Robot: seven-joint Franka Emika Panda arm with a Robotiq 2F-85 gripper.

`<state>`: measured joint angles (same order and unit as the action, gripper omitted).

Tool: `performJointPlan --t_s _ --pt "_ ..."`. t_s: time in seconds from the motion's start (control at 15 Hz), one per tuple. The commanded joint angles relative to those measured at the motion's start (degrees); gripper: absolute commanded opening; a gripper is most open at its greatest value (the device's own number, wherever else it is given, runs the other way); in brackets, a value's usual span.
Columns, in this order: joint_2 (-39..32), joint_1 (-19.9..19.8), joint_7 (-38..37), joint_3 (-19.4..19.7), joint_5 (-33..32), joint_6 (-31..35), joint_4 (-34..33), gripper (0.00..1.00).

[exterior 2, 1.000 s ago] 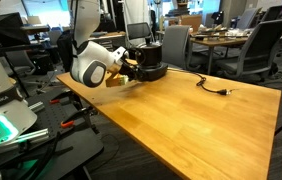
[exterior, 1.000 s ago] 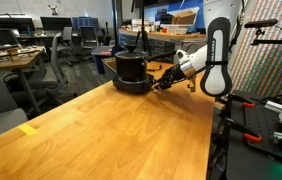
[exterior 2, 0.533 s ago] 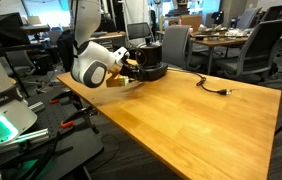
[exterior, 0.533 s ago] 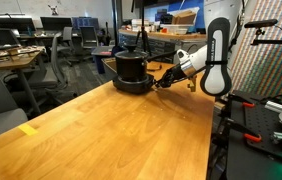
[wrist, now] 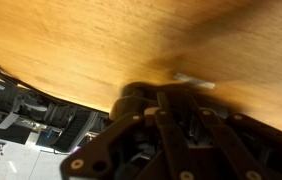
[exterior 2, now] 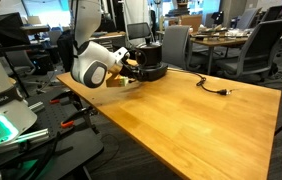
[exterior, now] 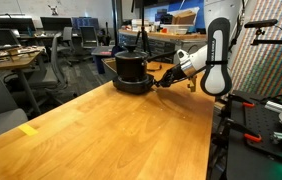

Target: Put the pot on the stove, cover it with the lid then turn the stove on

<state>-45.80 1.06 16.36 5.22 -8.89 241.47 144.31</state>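
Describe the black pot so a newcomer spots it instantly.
Start at the long wooden table and go to the end by the white robot arm. There a black cylindrical pot stands on a low black round hot plate; it is the taller, narrower of the two.

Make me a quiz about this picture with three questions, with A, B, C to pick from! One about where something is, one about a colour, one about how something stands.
1. Where is the pot?
A. on the stove
B. on the floor
C. on a chair

2. What colour is the pot?
A. red
B. black
C. white

3. How does the pot stand?
A. lying on its side
B. hanging in the air
C. upright

Answers:
1 A: it rests on the stove at one end of the table.
2 B: its wall looks black in both exterior views.
3 C: its wall rises straight up from the stove.
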Motion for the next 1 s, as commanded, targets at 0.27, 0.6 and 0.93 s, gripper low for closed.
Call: performJointPlan --t_s 0.27,0.6,0.93 --pt "0.75 -2.55 -3.97 -1.18 -6.37 1.94 1.73 0.07" --pt "2.36 -5.75 -1.19 -3.94 -5.19 1.31 0.15 0.33" --pt "1.32 -3.77 0.79 -2.69 -2.95 0.03 -0.44 0.42"
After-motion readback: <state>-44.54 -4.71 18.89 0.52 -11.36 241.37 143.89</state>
